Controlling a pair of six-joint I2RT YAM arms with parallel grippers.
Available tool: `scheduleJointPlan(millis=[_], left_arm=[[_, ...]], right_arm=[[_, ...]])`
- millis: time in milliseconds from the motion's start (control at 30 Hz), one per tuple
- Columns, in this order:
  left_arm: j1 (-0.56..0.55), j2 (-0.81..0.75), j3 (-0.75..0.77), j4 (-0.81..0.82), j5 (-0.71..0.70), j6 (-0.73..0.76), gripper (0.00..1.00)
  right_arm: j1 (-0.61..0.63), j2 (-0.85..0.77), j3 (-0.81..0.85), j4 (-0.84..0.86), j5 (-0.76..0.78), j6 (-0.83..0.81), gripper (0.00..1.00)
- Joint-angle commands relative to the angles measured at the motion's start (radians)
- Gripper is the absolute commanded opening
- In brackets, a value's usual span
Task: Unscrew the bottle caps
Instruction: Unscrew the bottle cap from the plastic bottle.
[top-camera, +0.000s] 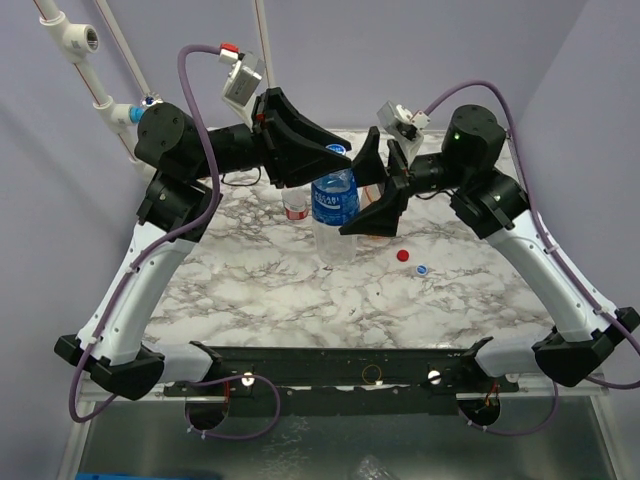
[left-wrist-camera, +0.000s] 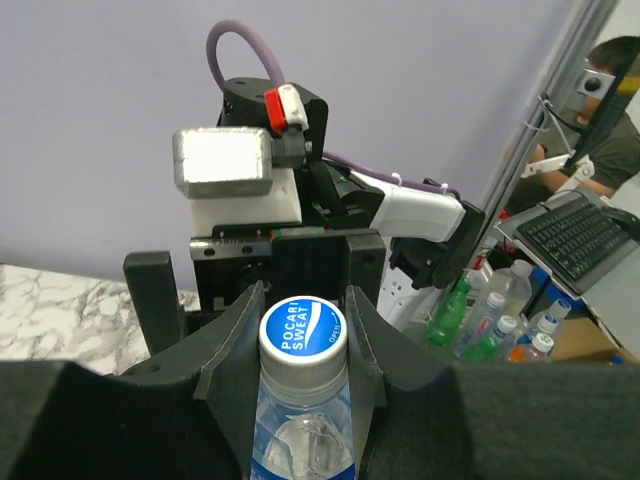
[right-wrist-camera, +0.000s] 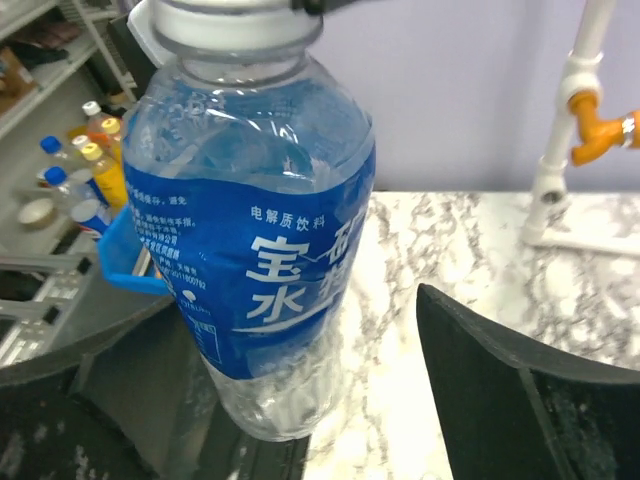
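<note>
A clear blue-labelled bottle (top-camera: 335, 215) is held upright in the air above the table. Its blue-and-white cap (left-wrist-camera: 303, 328) is still on the neck, and my left gripper (left-wrist-camera: 303, 340) is shut on that cap from both sides; the same gripper (top-camera: 335, 158) shows from above. My right gripper (right-wrist-camera: 300, 400) stands open around the bottle's body (right-wrist-camera: 260, 250). The bottle leans at the left finger, with a wide gap to the right finger (right-wrist-camera: 500, 390). A loose red cap (top-camera: 403, 255) and a loose blue-and-white cap (top-camera: 421, 268) lie on the table to the right.
A red-labelled bottle (top-camera: 296, 205) stands just behind and left of the held one. An orange bottle (top-camera: 377, 236) is mostly hidden behind my right gripper (top-camera: 366, 190). White pipes (top-camera: 80, 50) rise at the back left. Beyond the table are shelves of bottles (left-wrist-camera: 500, 320).
</note>
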Motion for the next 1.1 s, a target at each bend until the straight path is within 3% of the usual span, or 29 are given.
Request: scheduleJointPlan(millis=[0,167,367,533,767,900,1067], left_arm=[[-0.002,-0.034,-0.001,0.019,0.092,-0.009,0.00],[-0.001,-0.044,-0.009,0.027,0.104,-0.007,0.00],[-0.002,-0.053,-0.029,0.038,0.130,0.024,0.00],[-0.002,-0.043,-0.035,0.043,0.141,0.056,0.00],[-0.003,-0.009,-0.032,0.051,0.161,0.102,0.00],[-0.009,0.015,-0.001,0.059,0.185,0.098,0.00],[-0.024,0.040,0.056,0.065,0.231,0.076,0.00]], right_arm=[[-0.005,-0.064,-0.039,0.218,0.038,0.110,0.92],[-0.004,-0.031,-0.065,0.448,0.013,0.288,0.96],[-0.004,0.025,-0.147,0.849,-0.098,0.598,1.00],[-0.001,0.056,-0.177,1.007,-0.142,0.716,1.00],[0.016,0.062,-0.167,0.979,-0.110,0.683,1.00],[0.025,0.106,-0.180,1.169,-0.140,0.821,0.92],[0.025,0.219,-0.162,1.579,-0.206,1.157,0.77]])
